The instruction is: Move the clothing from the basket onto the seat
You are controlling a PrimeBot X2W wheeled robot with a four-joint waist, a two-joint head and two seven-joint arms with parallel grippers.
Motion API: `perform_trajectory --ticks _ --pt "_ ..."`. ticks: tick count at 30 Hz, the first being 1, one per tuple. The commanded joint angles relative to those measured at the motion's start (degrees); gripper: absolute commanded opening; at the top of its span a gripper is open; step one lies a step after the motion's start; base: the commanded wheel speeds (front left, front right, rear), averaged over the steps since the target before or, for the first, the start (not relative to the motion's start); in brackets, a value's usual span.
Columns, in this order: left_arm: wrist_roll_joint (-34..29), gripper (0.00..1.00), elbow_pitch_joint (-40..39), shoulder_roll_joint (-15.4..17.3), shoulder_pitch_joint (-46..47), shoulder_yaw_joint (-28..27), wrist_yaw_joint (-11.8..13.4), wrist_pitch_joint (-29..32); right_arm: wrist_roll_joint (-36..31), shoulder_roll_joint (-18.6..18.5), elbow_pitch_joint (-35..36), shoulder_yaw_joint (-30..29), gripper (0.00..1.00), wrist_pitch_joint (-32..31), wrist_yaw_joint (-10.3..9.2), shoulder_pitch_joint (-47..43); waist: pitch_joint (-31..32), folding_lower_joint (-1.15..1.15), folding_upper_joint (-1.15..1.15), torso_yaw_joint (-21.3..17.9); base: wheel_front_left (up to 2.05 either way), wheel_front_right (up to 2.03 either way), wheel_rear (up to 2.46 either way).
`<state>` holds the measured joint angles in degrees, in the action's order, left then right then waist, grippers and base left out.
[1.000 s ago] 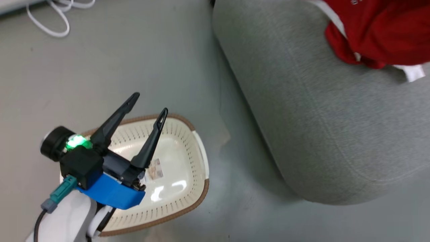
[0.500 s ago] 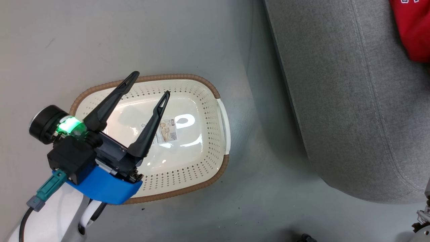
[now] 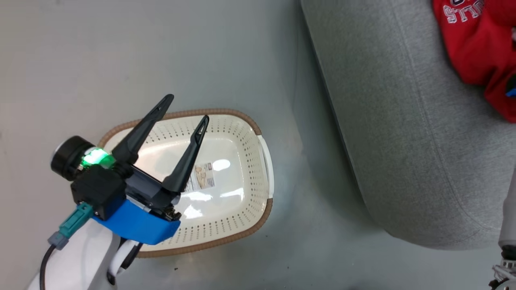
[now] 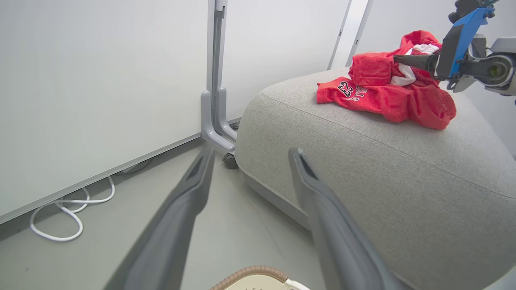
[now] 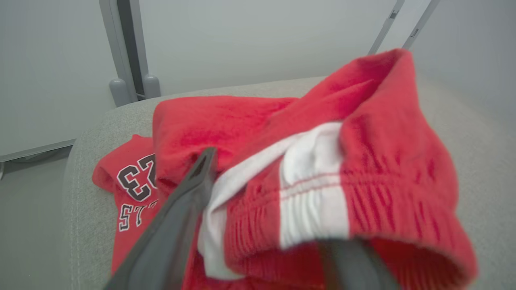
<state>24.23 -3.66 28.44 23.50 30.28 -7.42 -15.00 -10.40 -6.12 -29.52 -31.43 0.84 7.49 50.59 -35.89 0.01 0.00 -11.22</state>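
Two dark fingers of the left end effector (image 3: 187,109) stand spread wide with nothing between them, hanging above the left part of the basket (image 3: 267,169). In the head view they and the blue wrist housing (image 3: 137,227) cover the basket's lower left corner. The basket sits on the grey floor (image 3: 121,48), and its bare bottom carries a small printed label (image 3: 203,181) too small to read. The left wrist view catches just a sliver of its brown rim at the bottom edge. That view also takes in a looped white cable (image 4: 60,225) on the floor beside a pale wall panel (image 4: 100,80), and a grey post foot (image 4: 213,125) near the seat's corner. Right of the basket and apart from it stands the seat (image 3: 403,141), cut off at the head view's top and right. The clothing (image 3: 475,48) lies heaped on it, cropped there to a scrap of lettering, while the left wrist view shows the whole heap and the "23". The right end effector (image 5: 254,165) has its fingers apart, with a white-striped waistband lying across the gap. The cloth drapes over the right finger and hides its tip. A pale forearm (image 3: 508,209) edges in at the head view's lower right.
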Motion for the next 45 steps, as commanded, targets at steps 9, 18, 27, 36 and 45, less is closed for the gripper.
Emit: perform_trajectory --ticks 9,18,27,36,45 --pt "2.4 1.00 5.4 -5.5 -4.3 -0.5 -0.1 -0.3 0.5 -1.4 -1.9 5.4 1.00 0.3 0.01 -8.2 12.4 -0.01 0.00 1.1 0.00 0.00 0.00" --pt "3.4 1.00 11.3 -11.7 -12.0 -5.1 -0.1 -0.3 4.1 -2.3 -0.5 12.6 1.00 2.4 0.01 -19.2 24.6 -0.01 0.00 3.7 0.00 0.00 0.00" --pt "0.9 1.00 15.4 -16.3 -20.5 -13.4 0.3 -0.3 10.3 -1.0 5.4 22.2 1.00 3.6 0.01 -32.1 33.7 -0.01 0.00 6.9 0.00 0.00 0.00" --pt "-1.2 1.00 18.0 -18.3 -26.1 -20.1 0.2 -0.3 12.6 0.6 12.3 28.2 1.00 2.9 0.01 -40.5 37.5 -0.01 0.00 9.3 0.00 0.00 0.00" --pt "-2.0 1.00 20.5 -19.8 -27.8 -24.4 0.0 -0.3 13.6 2.3 16.2 30.7 1.00 2.8 0.01 -45.3 39.3 -0.01 0.00 11.1 0.00 0.00 0.00"
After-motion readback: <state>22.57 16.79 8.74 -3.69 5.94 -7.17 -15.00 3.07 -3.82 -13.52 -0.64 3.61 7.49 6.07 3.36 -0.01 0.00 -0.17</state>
